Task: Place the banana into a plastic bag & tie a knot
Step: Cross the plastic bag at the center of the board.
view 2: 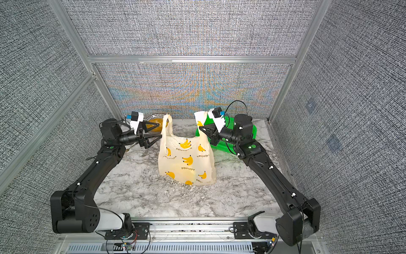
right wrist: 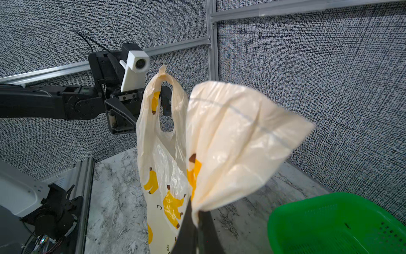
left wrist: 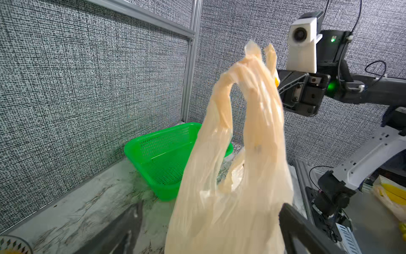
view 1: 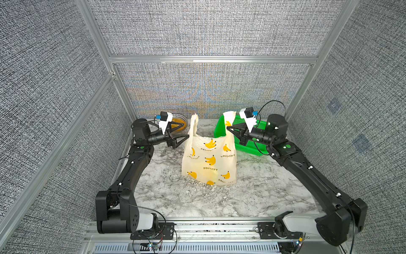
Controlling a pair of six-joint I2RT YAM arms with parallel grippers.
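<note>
Two cream handles rise from the plastic bag, which stands upright at the middle of the marble table. They stand apart, not yet tied together.

The right gripper reaches in from 3 o'clock of the bag, and its jaws are closed tight on the right handle. They pinch it below its top, so the loose end fans out above the fingers (the right wrist view shows this wide, crumpled flap plainly).

The left gripper comes in from 9 o'clock with its jaws spread wide and nothing held between them. It sits just beside the left handle, and I cannot tell whether a finger touches the strip.

Low in the bag a soft yellow patch glows through the film. It seems to be the banana, though its shape is too blurred to make out. Printed bananas and dark lettering cover the front wall.

At about 2 o'clock of the bag, behind the right gripper, lies the green basket. At 11 o'clock, against the back wall, sits a round dish with an orange middle, partly hidden by the left gripper.
</note>
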